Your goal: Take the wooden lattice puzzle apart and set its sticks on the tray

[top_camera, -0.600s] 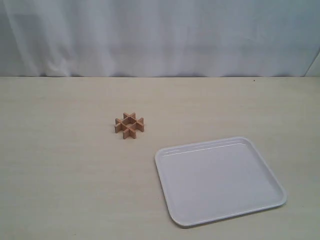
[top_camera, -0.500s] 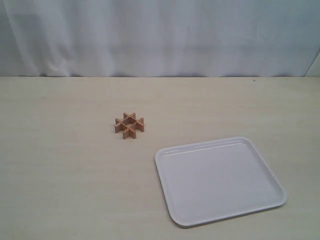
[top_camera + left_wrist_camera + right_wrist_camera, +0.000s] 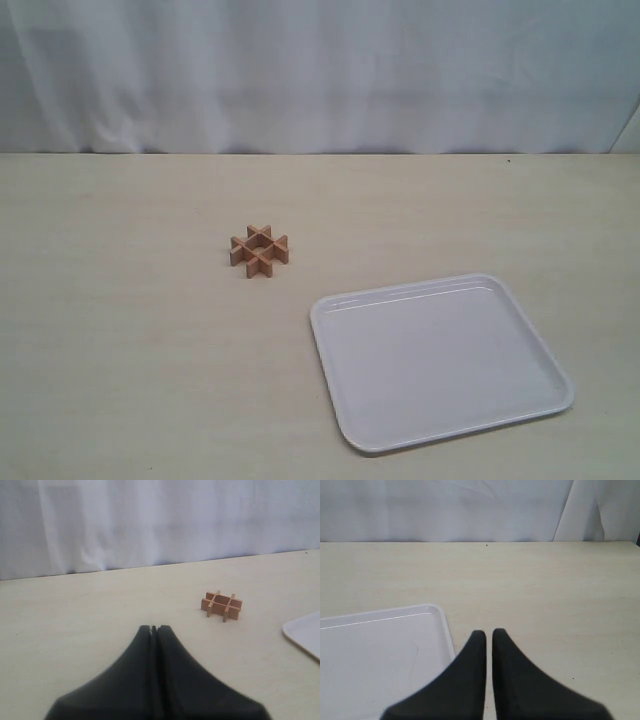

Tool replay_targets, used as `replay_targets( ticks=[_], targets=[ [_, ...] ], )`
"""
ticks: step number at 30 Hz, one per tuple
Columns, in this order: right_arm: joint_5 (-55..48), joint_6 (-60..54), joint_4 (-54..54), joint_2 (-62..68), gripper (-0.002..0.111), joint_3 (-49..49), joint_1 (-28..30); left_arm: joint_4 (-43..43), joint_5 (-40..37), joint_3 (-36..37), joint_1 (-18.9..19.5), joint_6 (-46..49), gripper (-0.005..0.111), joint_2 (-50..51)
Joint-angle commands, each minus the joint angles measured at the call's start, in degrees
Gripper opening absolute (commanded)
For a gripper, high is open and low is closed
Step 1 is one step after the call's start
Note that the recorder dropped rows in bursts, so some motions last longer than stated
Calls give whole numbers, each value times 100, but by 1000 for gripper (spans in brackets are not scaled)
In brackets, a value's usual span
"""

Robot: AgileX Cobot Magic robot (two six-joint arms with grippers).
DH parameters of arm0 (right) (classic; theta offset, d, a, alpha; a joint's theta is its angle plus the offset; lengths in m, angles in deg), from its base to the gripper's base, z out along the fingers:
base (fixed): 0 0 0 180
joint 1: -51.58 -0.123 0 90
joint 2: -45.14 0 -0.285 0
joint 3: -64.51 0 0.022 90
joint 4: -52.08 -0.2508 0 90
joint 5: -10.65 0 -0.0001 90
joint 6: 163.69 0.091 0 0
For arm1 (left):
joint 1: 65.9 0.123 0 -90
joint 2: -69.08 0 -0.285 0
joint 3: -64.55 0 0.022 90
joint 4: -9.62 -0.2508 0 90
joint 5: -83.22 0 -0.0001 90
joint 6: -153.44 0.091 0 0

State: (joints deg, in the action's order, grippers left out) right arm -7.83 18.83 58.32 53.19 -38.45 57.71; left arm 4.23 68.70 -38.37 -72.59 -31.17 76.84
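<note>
The left pincer (image 3: 154, 628) and right pincer (image 3: 489, 632) are both pressed together, holding nothing. On the desk (image 3: 130, 360), the white tray (image 3: 440, 360) lies nearest; the wooden lattice puzzle (image 3: 259, 250) sits assembled beyond it, apart, leftward, before a white curtain (image 3: 320, 70).

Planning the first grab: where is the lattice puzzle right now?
In the exterior view the wooden lattice puzzle sits assembled on the table, left of centre, up and left of the tray and clear of it.

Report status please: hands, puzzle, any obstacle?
Left hand shut, right hand shut, both empty. Puzzle assembled, on table, apart from tray. Nothing in the way.
</note>
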Motion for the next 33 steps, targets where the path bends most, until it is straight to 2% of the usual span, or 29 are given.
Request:
replay_targets(
  ticks=[1, 4, 10, 19, 22, 30, 33],
  targets=[
    [26, 6, 16, -26, 4, 18, 34, 4, 66, 13, -6, -18, 0, 2],
    [189, 6, 16, -26, 4, 18, 34, 4, 66, 13, -6, -18, 0, 2],
    [1654, 6, 2, -26, 4, 18, 34, 4, 66, 13, -6, -18, 0, 2],
    [2118, 6, -3834, -26, 4, 18, 34, 4, 66, 13, -6, -18, 0, 2],
    [2078, 6, -4696, -26, 4, 18, 34, 4, 66, 13, -6, -18, 0, 2],
    [1912, -332, -4737, -26, 4, 18, 34, 4, 66, 13, -6, -18, 0, 2],
    [1476, -926, -4737, 165, 4, -652, 34, 4, 66, 13, -6, -18, 0, 2]
  ],
)
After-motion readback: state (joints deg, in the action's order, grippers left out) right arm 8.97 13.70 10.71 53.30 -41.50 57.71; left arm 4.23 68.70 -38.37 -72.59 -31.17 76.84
